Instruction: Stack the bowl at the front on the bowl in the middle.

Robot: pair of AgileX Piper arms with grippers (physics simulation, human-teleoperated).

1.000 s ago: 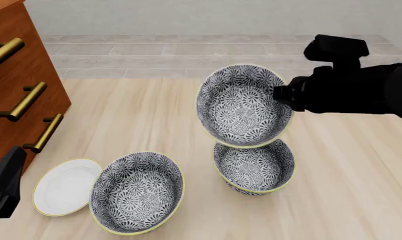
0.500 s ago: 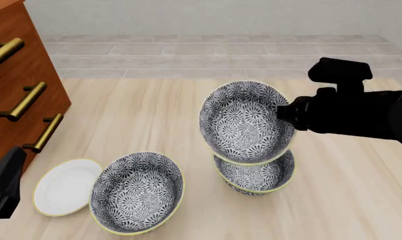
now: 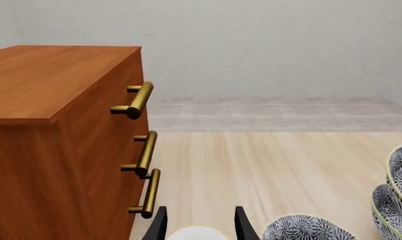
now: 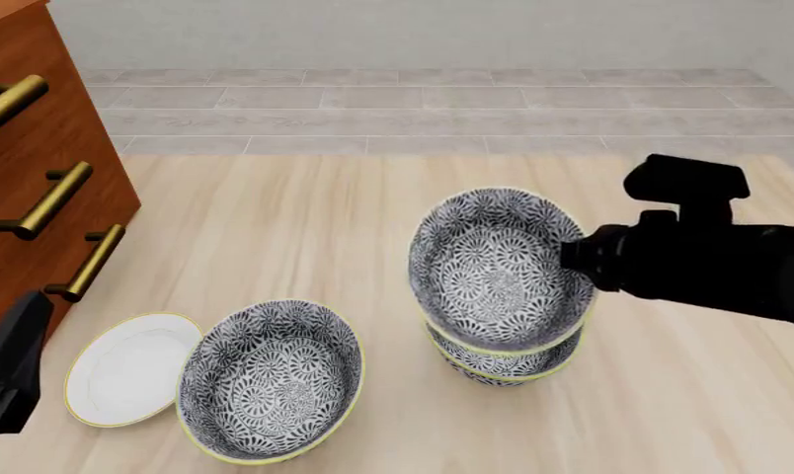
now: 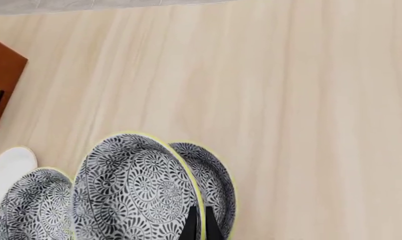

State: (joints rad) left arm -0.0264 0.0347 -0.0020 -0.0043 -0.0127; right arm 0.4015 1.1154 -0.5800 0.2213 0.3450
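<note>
My right gripper [image 4: 566, 259] is shut on the right rim of the bowl at the front [image 4: 498, 267], a grey-and-white floral bowl with a pale-yellow rim. It hangs tilted directly over the bowl in the middle [image 4: 506, 362], which shows only as a crescent below it. Whether the two touch is unclear. In the right wrist view the fingers [image 5: 189, 226] pinch the held bowl's [image 5: 131, 185] rim, with the lower bowl [image 5: 214, 172] behind it. My left gripper [image 3: 199, 226] stands open at the table's front left, nothing between its fingers.
A wider-looking floral bowl [image 4: 271, 379] sits front left, next to a flat white plate [image 4: 128, 367]. A wooden drawer cabinet [image 4: 41, 168] with brass handles [image 4: 44, 200] stands along the left edge. The left arm [image 4: 5, 373] rests near the plate.
The right gripper has come down and slightly rightward with the held bowl, closing the gap to the bowl beneath. The left arm has stayed still.
</note>
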